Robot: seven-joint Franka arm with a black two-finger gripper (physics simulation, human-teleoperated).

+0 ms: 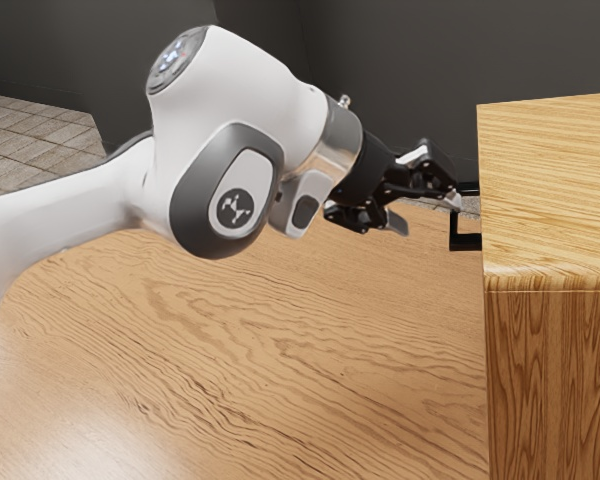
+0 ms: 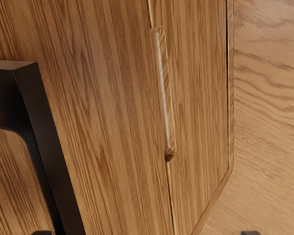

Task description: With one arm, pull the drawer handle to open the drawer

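A wooden cabinet (image 1: 550, 250) stands at the exterior view's right. A black drawer handle (image 1: 465, 238) sticks out from its front face toward the arm. My black gripper (image 1: 427, 211) is open at this handle, with its fingers spread and the handle's bar between them. In the wrist view the black handle (image 2: 36, 137) runs along the cabinet front, close to one fingertip (image 2: 41, 232). The drawer front looks flush with the cabinet face.
A second, wood-coloured handle (image 2: 165, 93) lies on the cabinet front beside a panel seam. The wooden table (image 1: 280, 340) spreads wide below and in front of the arm. A dark wall stands behind.
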